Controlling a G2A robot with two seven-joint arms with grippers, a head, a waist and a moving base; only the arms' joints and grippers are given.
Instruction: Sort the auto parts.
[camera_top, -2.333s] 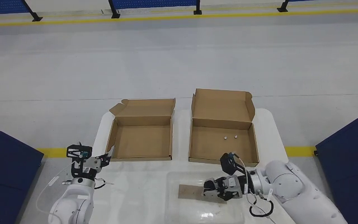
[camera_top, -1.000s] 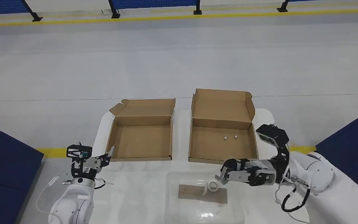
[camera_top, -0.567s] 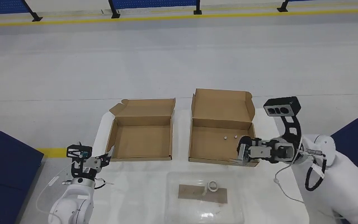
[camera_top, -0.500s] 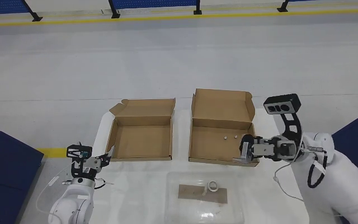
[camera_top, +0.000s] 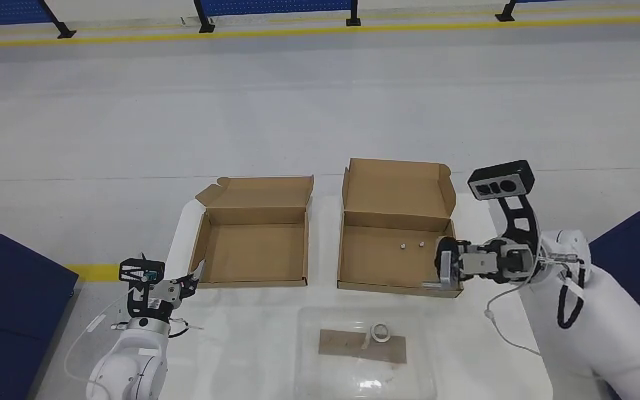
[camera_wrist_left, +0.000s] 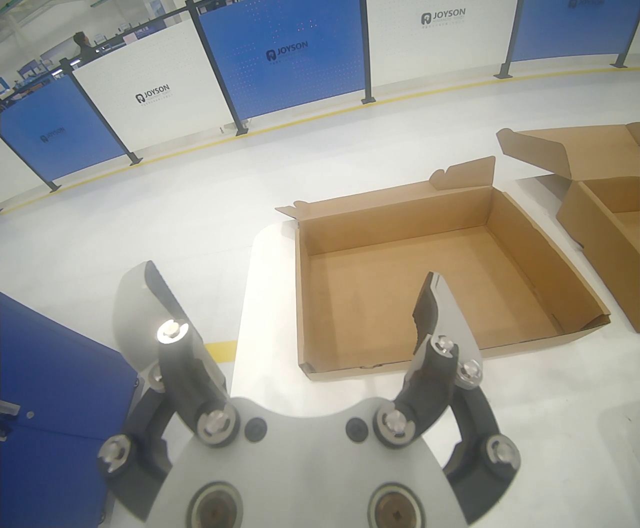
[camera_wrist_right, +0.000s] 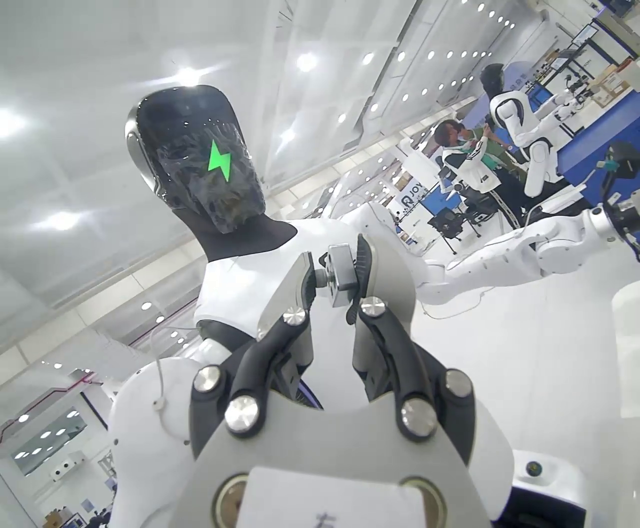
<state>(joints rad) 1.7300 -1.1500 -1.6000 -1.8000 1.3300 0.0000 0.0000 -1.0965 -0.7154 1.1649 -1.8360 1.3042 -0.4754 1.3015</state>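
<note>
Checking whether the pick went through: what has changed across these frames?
The right gripper lifted from the tray, shut on a small metal part, and swung to the right box's near right corner. The left gripper, left box and ring stayed put.

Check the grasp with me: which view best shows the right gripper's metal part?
The right wrist view: metal part, close up, clamped in the right gripper. Top view: too small to tell. Left wrist view faces the left box.

Bright ceiling lights (camera_wrist_right: 306, 61) glare overhead; shadows soft, wrist-view edges bowed.
</note>
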